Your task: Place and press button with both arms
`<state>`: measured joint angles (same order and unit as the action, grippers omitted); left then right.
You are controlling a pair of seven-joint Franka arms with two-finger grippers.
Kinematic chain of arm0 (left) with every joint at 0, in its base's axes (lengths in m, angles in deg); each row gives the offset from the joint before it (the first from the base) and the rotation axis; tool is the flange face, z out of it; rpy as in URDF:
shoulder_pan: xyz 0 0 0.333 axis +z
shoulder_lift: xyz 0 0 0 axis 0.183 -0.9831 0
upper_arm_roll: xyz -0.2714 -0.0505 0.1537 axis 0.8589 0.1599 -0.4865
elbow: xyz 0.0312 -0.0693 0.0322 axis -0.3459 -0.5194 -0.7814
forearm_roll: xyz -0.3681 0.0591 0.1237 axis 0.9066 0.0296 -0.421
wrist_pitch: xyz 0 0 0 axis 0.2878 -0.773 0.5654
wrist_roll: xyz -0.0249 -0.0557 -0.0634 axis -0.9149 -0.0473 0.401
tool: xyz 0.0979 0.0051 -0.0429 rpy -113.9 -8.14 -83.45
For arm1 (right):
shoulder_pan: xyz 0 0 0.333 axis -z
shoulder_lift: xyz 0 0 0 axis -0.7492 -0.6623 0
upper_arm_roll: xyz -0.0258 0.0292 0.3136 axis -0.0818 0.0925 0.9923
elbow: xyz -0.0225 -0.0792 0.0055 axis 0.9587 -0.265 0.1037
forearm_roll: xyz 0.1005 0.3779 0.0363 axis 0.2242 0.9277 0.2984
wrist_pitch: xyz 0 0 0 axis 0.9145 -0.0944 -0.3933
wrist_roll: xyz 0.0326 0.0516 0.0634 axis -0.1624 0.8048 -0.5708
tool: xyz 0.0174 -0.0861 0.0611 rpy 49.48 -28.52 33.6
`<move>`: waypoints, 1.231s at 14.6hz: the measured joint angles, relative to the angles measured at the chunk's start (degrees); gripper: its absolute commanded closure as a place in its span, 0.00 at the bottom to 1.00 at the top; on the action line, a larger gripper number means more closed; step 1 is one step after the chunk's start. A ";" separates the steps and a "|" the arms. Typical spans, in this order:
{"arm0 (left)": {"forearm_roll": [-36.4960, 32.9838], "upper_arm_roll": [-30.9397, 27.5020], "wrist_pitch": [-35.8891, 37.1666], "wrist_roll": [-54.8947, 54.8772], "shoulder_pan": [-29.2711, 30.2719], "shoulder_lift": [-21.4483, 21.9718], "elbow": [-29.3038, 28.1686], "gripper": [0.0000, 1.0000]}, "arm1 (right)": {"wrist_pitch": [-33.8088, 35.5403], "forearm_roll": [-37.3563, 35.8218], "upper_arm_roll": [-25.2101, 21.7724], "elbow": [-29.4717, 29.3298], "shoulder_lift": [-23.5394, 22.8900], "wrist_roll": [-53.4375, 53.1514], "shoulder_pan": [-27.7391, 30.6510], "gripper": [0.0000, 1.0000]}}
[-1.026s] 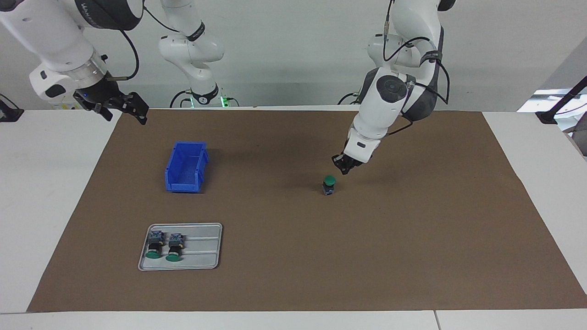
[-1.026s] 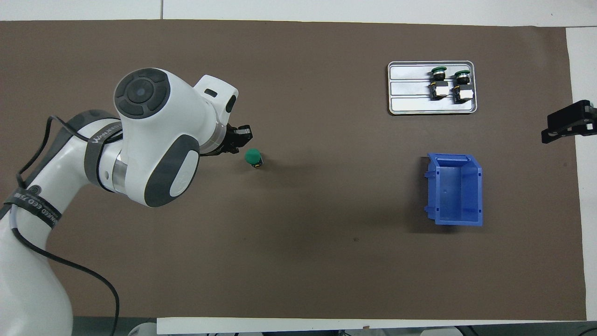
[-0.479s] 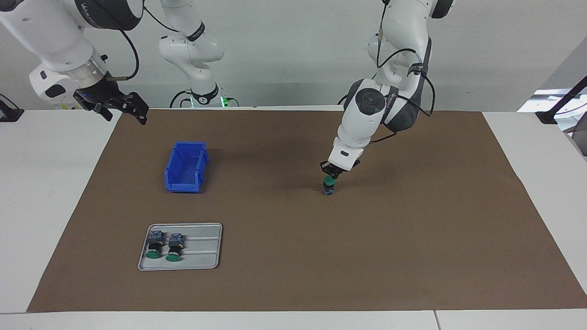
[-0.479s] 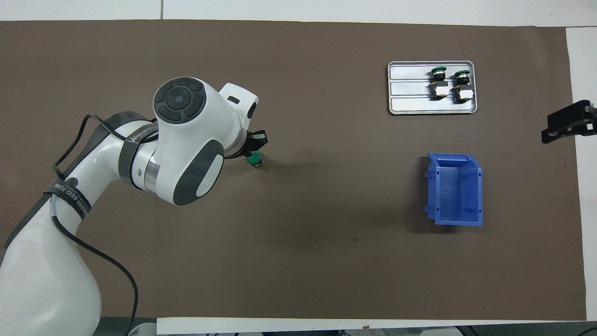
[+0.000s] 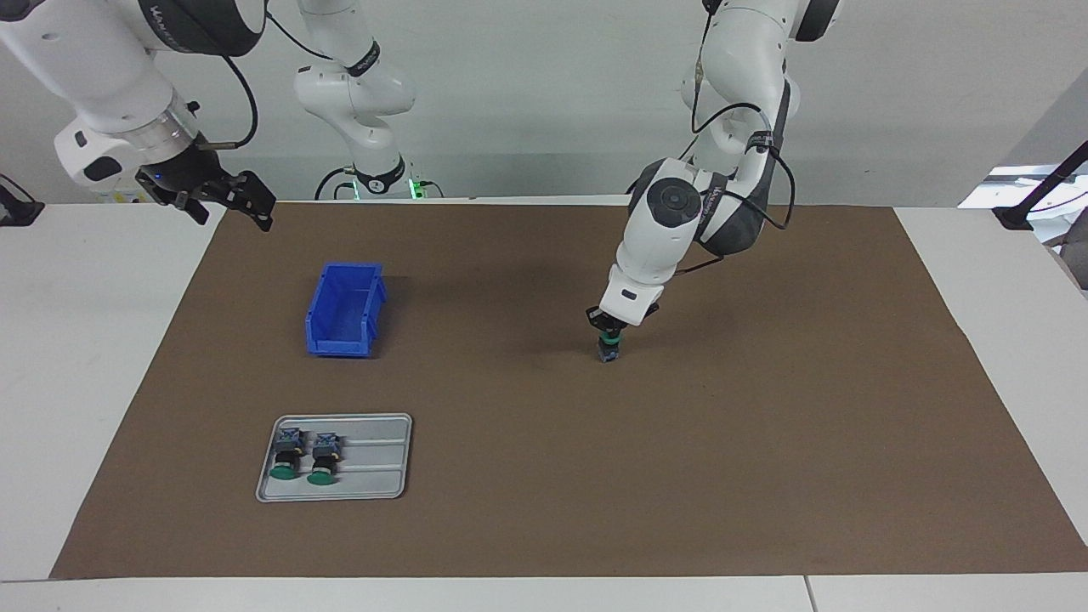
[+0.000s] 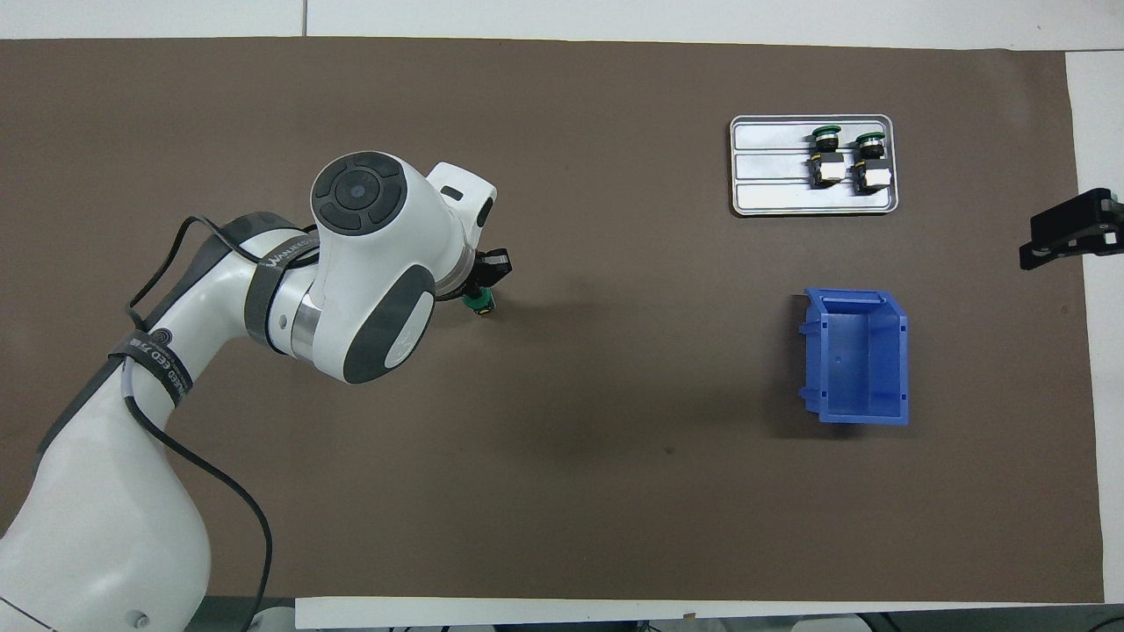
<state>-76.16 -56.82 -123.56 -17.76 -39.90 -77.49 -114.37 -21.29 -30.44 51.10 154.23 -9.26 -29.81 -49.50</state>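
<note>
One button (image 5: 608, 349) stands upright on the brown mat near the table's middle, its green cap (image 6: 479, 304) only partly showing in the overhead view. My left gripper (image 5: 609, 330) is shut and points straight down, its tips resting on top of that cap. The left arm (image 6: 369, 263) covers the mat beside the button from above. My right gripper (image 5: 231, 214) hangs open and idle over the mat's edge at the right arm's end of the table, with nothing between its fingers; its black tips (image 6: 1036, 248) reach into the overhead view.
A metal tray (image 5: 374, 478) (image 6: 773, 189) holds two more buttons (image 5: 286, 456) (image 5: 323, 459) lying on their sides. A blue bin (image 5: 344, 310) (image 6: 856, 355) stands empty between the tray and the robots.
The left gripper has swung from beside the button to right over it and come down onto the green cap. The right arm has stayed still.
</note>
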 measured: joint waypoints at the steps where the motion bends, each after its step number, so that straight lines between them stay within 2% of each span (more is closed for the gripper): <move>1: -0.07 -0.03 -0.40 0.01 -0.10 -0.04 0.01 0.99 | 0.00 0.00 0.00 0.00 0.00 0.00 0.00 0.01; 9: -0.28 -0.16 -1.58 0.04 -0.19 -0.08 -0.67 1.00 | 0.00 0.00 0.00 0.00 0.00 0.00 0.00 0.01; 13: -0.28 -0.31 -1.91 0.04 -0.11 0.05 -0.71 0.90 | 0.00 0.00 0.00 0.00 0.00 0.00 0.00 0.01; 16: -0.28 -0.79 -1.09 0.03 0.70 1.37 -0.31 0.69 | 0.00 0.00 0.00 0.00 0.00 0.00 0.00 0.01; 18: -0.28 -0.96 0.44 -0.02 1.46 2.76 0.16 0.39 | 0.00 0.00 0.00 0.00 0.00 0.00 0.00 0.01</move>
<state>-76.44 -57.79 -123.11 -17.77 -38.44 -74.73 -114.21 -21.29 -30.44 51.10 154.23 -9.26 -29.81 -49.50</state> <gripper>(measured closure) 0.775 0.013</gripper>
